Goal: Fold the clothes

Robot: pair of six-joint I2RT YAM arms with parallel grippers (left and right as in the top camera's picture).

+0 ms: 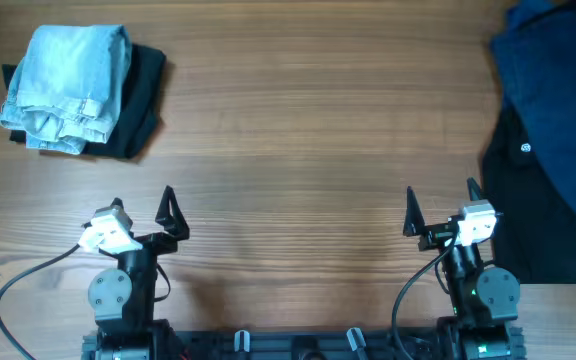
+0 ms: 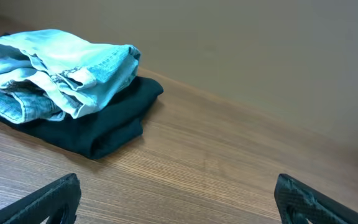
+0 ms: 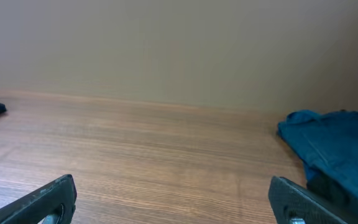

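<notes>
The light-blue denim shorts (image 1: 66, 85) lie folded at the far left of the table, on top of a folded black garment (image 1: 140, 100). Both show in the left wrist view, shorts (image 2: 55, 71) over black garment (image 2: 104, 121). A dark navy garment (image 1: 558, 95) lies unfolded at the far right over a black garment (image 1: 533, 225); it also shows in the right wrist view (image 3: 331, 146). My left gripper (image 1: 143, 212) is open and empty near the front edge, well short of the stack. My right gripper (image 1: 440, 208) is open and empty, left of the dark garments.
The wooden table (image 1: 298, 130) spans the view between the two piles. The arm bases and cables sit along the front edge (image 1: 298, 340). A plain wall backs the table in the wrist views.
</notes>
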